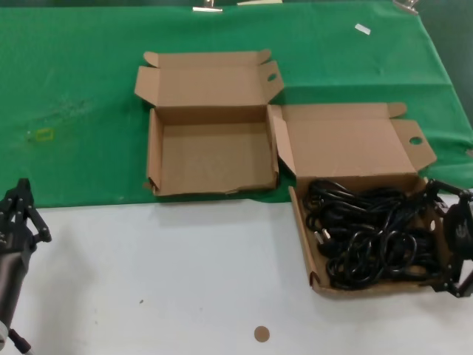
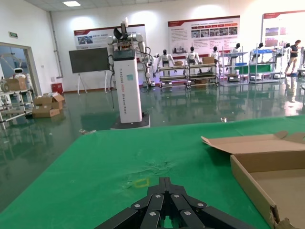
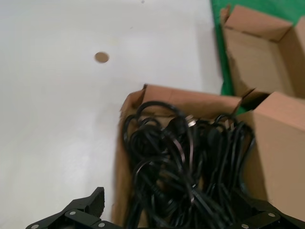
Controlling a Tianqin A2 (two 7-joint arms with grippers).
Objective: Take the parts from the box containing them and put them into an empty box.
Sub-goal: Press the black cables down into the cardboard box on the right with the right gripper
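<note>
small brown disc point(image 1: 261, 333), perhaps cardboard, near cable box point(image 1: 304, 235).

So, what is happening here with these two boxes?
The robot is about to move black cable bundles from the full box into the empty box beside it on the green cloth. The right tool is open at the right end of the full box, over the cables, holding nothing yet. The left tool waits shut at the table's near left. No cable has been moved.
</note>
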